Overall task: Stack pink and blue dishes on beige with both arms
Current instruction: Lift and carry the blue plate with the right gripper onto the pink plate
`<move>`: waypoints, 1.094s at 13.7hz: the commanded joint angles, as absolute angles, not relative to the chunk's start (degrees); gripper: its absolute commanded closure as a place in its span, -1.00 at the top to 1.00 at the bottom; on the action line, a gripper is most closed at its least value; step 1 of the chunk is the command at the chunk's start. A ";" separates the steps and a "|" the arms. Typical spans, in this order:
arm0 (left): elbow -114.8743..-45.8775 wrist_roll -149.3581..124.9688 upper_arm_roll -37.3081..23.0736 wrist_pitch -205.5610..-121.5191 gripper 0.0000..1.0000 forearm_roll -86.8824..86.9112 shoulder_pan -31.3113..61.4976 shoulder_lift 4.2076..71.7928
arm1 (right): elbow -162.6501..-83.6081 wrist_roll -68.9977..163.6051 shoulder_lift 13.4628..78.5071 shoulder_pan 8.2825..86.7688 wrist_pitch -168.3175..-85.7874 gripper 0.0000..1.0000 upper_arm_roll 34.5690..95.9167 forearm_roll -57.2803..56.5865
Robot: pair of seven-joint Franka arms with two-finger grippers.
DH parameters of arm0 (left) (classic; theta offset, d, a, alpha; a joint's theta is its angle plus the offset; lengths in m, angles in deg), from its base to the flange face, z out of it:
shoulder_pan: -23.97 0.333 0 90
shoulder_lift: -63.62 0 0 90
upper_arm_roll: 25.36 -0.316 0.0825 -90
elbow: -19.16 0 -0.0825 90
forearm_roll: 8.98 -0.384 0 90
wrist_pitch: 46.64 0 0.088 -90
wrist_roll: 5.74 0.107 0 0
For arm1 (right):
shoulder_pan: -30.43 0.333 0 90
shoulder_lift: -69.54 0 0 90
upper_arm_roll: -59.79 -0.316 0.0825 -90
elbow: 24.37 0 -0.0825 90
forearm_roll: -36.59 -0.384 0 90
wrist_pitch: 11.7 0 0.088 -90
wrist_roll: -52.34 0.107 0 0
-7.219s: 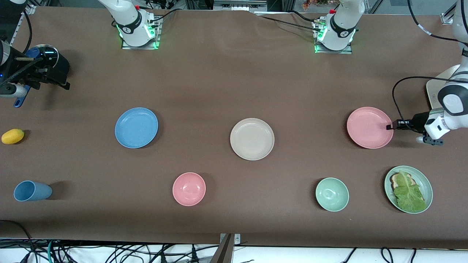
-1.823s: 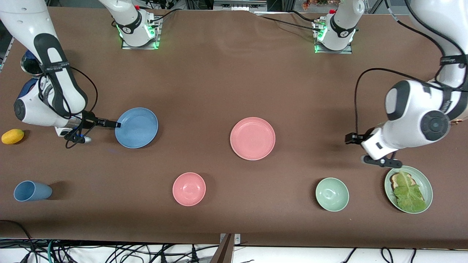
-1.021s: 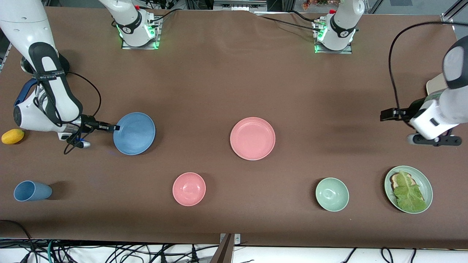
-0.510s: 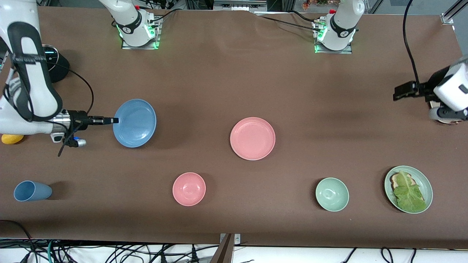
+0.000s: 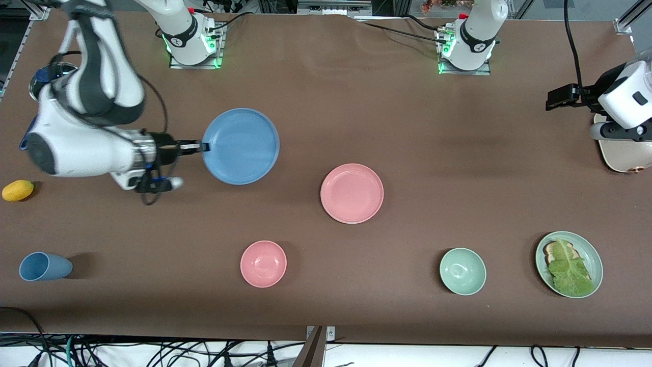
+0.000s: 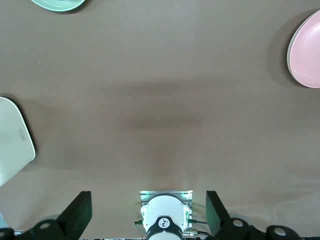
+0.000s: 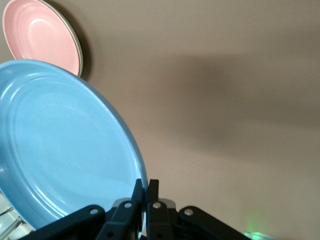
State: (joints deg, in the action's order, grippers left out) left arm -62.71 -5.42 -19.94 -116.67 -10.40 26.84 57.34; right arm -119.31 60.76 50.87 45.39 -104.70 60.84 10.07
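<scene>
The light blue plate (image 5: 240, 146) hangs level above the table, and my right gripper (image 5: 204, 147) is shut on its rim. In the right wrist view the blue plate (image 7: 65, 150) fills one side, with the right gripper (image 7: 145, 187) pinching its edge. The pink plate (image 5: 351, 193) rests at the table's middle on the beige plate, which is almost wholly hidden beneath it. The pink plate (image 7: 42, 35) also shows past the blue one. My left gripper (image 5: 558, 97) hovers open and empty over the left arm's end of the table. Its fingers (image 6: 80, 210) stand wide apart.
Nearer the camera lie a blue cup (image 5: 45, 266), a pink bowl (image 5: 263, 263), a green bowl (image 5: 462, 271) and a green plate with lettuce (image 5: 569, 264). A yellow fruit (image 5: 18, 190) sits at the right arm's end. A cream board (image 5: 626, 153) lies under the left arm.
My right gripper has lifted the blue plate and carried it toward the table's middle, closer to the pink plate. The left arm has drawn back slightly farther from the camera.
</scene>
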 commanded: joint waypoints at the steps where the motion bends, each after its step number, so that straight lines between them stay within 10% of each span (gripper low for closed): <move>1: -65.90 -5.30 -21.04 -116.42 1.00 -9.08 26.34 59.75 | -117.18 69.01 49.15 50.27 -107.83 -1.00 61.29 10.83; 15: -70.49 -5.13 -24.56 -116.43 1.00 -4.85 28.27 60.28 | -116.66 82.39 39.84 62.59 -132.07 -1.00 61.03 9.87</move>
